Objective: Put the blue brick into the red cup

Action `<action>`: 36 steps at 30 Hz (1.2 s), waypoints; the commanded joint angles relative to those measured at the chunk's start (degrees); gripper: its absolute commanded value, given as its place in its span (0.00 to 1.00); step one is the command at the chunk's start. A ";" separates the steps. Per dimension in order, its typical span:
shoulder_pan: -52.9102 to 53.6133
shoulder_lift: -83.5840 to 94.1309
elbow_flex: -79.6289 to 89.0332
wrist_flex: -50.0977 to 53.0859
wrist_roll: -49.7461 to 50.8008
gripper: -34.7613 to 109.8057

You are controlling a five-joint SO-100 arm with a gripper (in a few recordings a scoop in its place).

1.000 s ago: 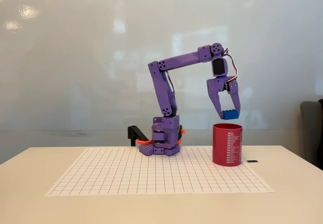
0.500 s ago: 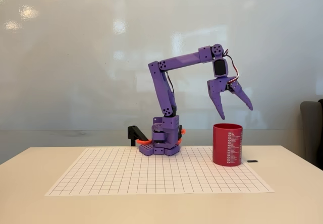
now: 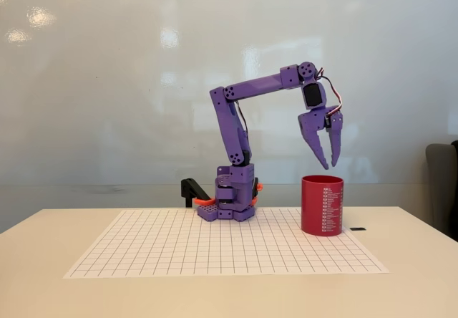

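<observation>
Blue brick first: it is not between the purple fingers, and it lies nowhere on the table, so my guess is that it sits inside the red cup (image 3: 322,205), hidden by the tall wall. The cup's inside cannot be seen from this side.

Right above the cup hangs the gripper (image 3: 330,165). Its two pointy fingers aim straight down at the cup's mouth. They are almost together, with just a thin gap at the tips, and they hold nothing. The tips are a little above the rim and do not touch it. Hanging right over the opening makes sense, because a thing let go there would fall straight in.

Going outward, the purple arm (image 3: 261,85) reaches up from its base (image 3: 229,203), bends like an elbow, and stretches over to the cup on the right side of the picture. The cup stands upright at the right edge of the white grid mat (image 3: 215,250), with its strip of small white print facing us. The mat lies flat on the pale table (image 3: 43,275).

The job looks done, or nearly so.
</observation>
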 commanded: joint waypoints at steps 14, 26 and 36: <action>41.31 -5.54 -12.74 -20.83 24.43 0.23; 66.18 43.15 9.40 -25.40 30.59 0.23; 61.17 67.94 43.07 -33.40 29.62 0.23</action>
